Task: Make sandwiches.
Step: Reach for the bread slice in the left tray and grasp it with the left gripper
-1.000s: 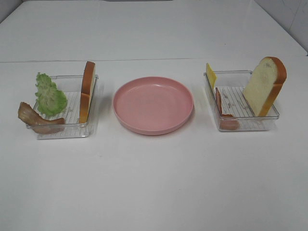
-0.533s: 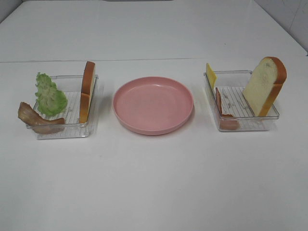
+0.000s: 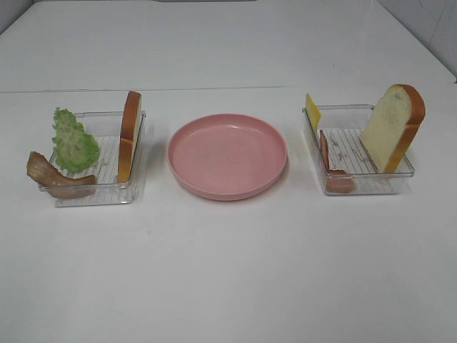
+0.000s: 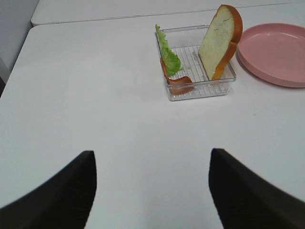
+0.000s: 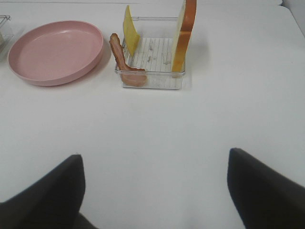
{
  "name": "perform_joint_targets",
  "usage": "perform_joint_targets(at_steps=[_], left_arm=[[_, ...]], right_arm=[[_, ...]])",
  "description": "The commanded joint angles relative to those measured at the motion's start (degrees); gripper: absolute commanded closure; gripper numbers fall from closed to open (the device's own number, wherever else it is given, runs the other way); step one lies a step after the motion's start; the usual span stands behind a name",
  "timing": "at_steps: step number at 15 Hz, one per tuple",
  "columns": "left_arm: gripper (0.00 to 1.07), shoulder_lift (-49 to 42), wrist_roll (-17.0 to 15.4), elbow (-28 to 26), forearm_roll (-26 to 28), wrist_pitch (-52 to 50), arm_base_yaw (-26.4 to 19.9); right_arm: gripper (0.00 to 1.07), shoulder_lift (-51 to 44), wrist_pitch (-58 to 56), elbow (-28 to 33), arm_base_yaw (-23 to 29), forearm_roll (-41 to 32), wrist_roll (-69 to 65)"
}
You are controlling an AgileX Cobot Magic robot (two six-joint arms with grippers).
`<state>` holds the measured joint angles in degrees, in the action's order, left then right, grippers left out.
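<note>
Well ahead of the left gripper (image 4: 151, 160) and right gripper (image 5: 155, 156), both spread wide and empty, sandwich parts (image 3: 130, 139) stand unstacked in 2 trays (image 3: 89, 195): brown-crusted white bread (image 3: 391, 125), frilly lettuce (image 3: 73, 143), bacon (image 3: 50, 175), cheese (image 3: 312, 112).

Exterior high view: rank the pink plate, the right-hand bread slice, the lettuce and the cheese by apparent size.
1. pink plate
2. right-hand bread slice
3. lettuce, a little smaller than that bread
4. cheese, turned partly edge-on, so its true size is unsure
</note>
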<state>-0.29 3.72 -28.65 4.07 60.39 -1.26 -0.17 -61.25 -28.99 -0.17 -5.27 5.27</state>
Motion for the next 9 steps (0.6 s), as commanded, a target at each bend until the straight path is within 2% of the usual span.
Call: perform_joint_targets(at_steps=[1,7,9], left_arm=[[0.41,-1.3,0.1,0.1,0.4,-0.6,-0.3],[0.41,-1.3,-0.2,0.1,0.4,-0.6,-0.3],[0.41,0.3,-0.2,-1.7,0.1,-4.1,-0.3]], right_arm=[[0.3,-0.7,0.5,0.2,-0.3,-0.2,0.3],[0.3,-0.7,0.5,0.2,-0.3,-0.2,0.3],[0.3,-0.7,0.5,0.2,-0.3,-0.2,0.3]])
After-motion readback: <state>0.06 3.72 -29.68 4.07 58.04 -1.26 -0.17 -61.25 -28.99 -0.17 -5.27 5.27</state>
